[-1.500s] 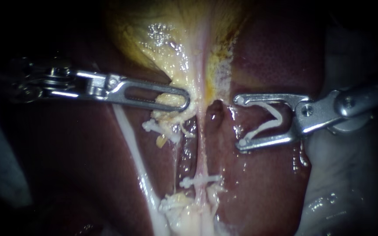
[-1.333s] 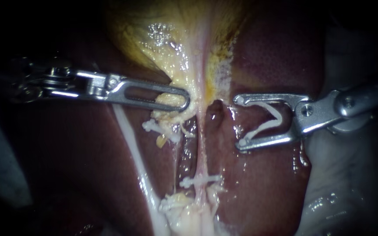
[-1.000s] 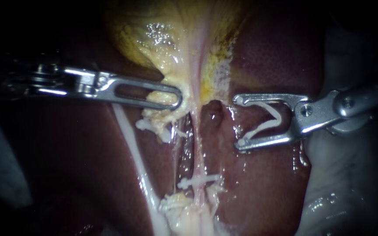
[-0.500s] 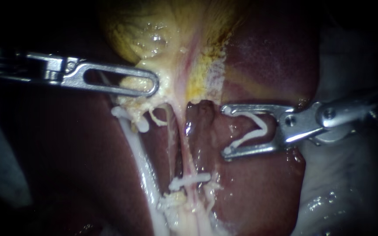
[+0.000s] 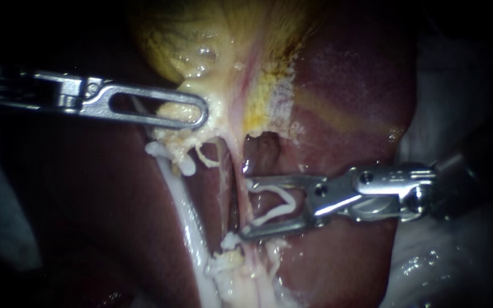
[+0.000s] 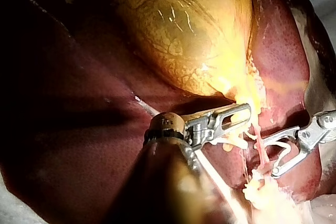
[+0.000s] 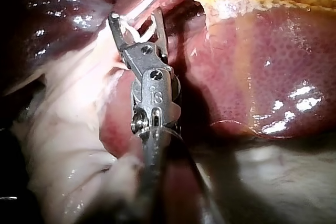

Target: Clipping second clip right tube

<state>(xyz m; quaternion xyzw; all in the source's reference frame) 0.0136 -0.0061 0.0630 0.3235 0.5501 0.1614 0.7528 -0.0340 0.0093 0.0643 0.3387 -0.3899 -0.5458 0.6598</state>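
Left instrument (image 5: 199,114): it comes in from the left. Its slotted jaws are pressed together on the pale yellow fringe at the narrow end of the gallbladder (image 5: 201,40), and tissue shows through the slot.
Right instrument (image 5: 247,208): it comes in from the right, lying across the liver (image 5: 349,91). Its jaws stand wide apart and each one carries a leg of the loaded clip (image 5: 287,201), so both jaws bear on that clip from two sides.
Loaded clip: white and open in a V. Its apex sits back toward the hinge and its mouth faces ahead toward the tube.
Right tube (image 5: 236,168): a thin pinkish strand coming off the gallbladder's narrow end. It crosses the mouth of the right instrument's jaws right at their tips, with one tip higher and one lower along its length. The left wrist view also puts it at the tips. Whether it lies fully inside the clip or just ahead of it cannot be told.
Fastened clip (image 5: 229,240): one white end shows just beyond the right instrument's lower jaw tip, touching it. The rest is hidden under that jaw.
White strand (image 5: 192,239): thick and glossy, it runs behind the left instrument, showing again above it, and passes ahead of the right instrument's tips without touching them.
Spacing: the two instruments are apart, with the right tube between their tips.
Right wrist view: the jaws are spread with white clip between them, and the tube is hard to pick out.
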